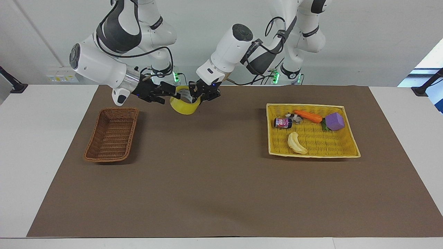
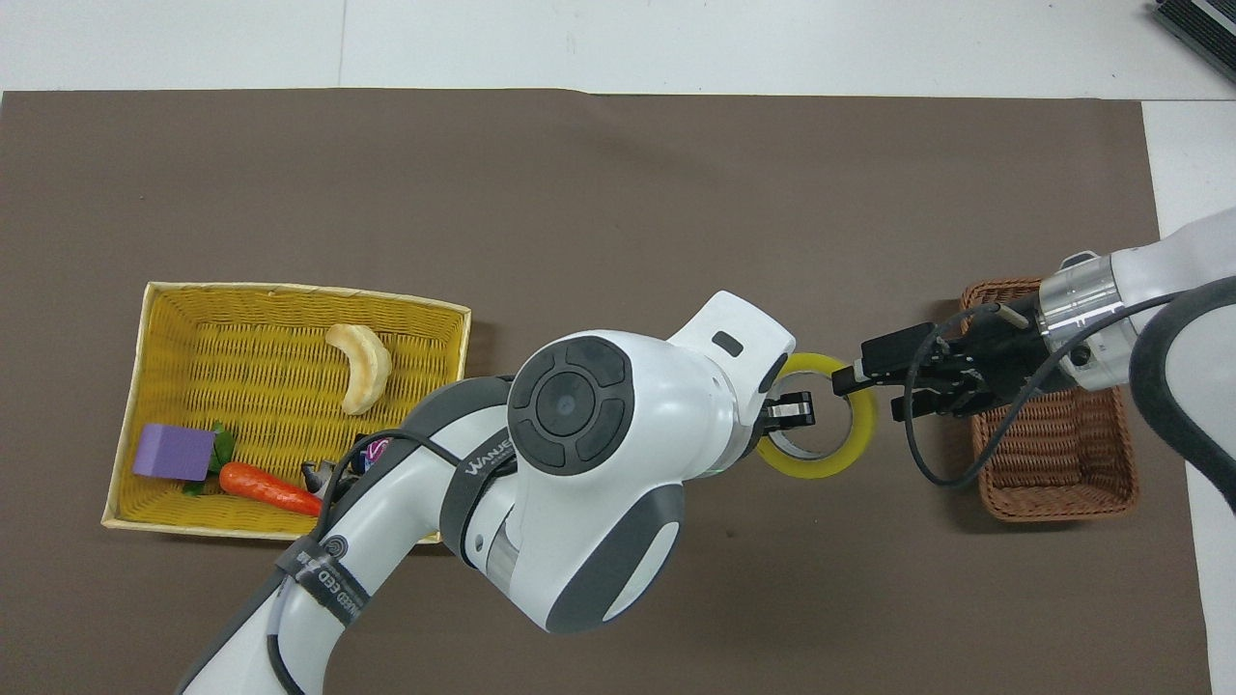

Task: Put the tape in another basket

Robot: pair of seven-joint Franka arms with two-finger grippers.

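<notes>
The yellow tape point(image 1: 184, 106) hangs tilted in the air over the mat, between the two grippers. My left gripper point(image 1: 204, 94) is shut on its rim, with one finger inside the core in the overhead view point(image 2: 787, 410). My right gripper point(image 1: 170, 94) is open at the tape's other edge, its fingers to either side of the rim point(image 2: 859, 391). The tape's ring point(image 2: 819, 469) shows clearly from above. The dark brown wicker basket point(image 1: 110, 135) lies empty at the right arm's end, partly under the right wrist in the overhead view point(image 2: 1053, 473).
The flat yellow woven tray point(image 1: 313, 153) lies at the left arm's end, also seen from above point(image 2: 147, 386). It holds a banana point(image 1: 296, 143), a carrot point(image 1: 308, 116), a purple block point(image 1: 334, 121) and a small can point(image 1: 282, 122). A brown mat covers the table.
</notes>
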